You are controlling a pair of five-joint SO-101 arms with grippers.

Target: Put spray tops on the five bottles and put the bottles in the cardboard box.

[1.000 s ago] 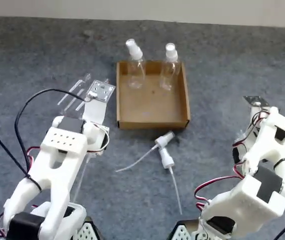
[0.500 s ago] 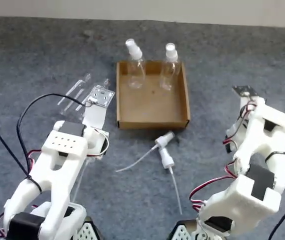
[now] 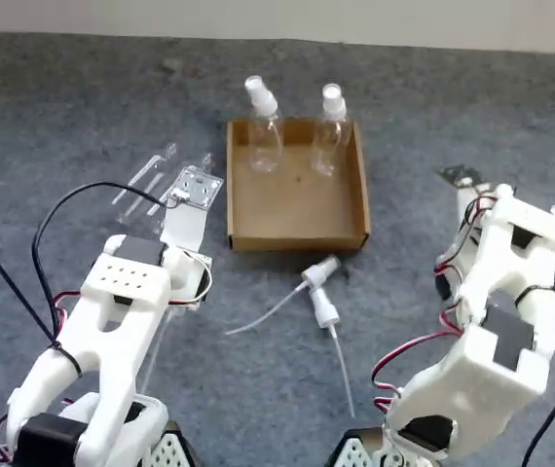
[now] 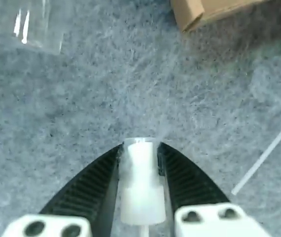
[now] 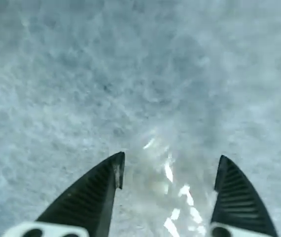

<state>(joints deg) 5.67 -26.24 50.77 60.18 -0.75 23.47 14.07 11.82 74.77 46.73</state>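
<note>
Two capped bottles [image 3: 265, 136] stand at the cardboard box's [image 3: 297, 236] far wall. Your L gripper [image 4: 139, 150] clamps a spray top [image 4: 140, 192], ready for fitting. Your R gripper [image 5: 171, 158] is spread astride a clear bottle [image 5: 172, 197] nr the table's [image 3: 63, 97] right edge, prob. to steady it.

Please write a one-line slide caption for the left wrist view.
Left tool shut on a white spray top over grey carpet, cardboard box corner nearby.

One cardboard box [image 3: 297, 232]. Two capped bottles [image 3: 265, 146] stand at its far end, and two uncapped bottles [image 3: 151, 173] lie to its left. Three loose spray tops [image 3: 321, 269].
</note>
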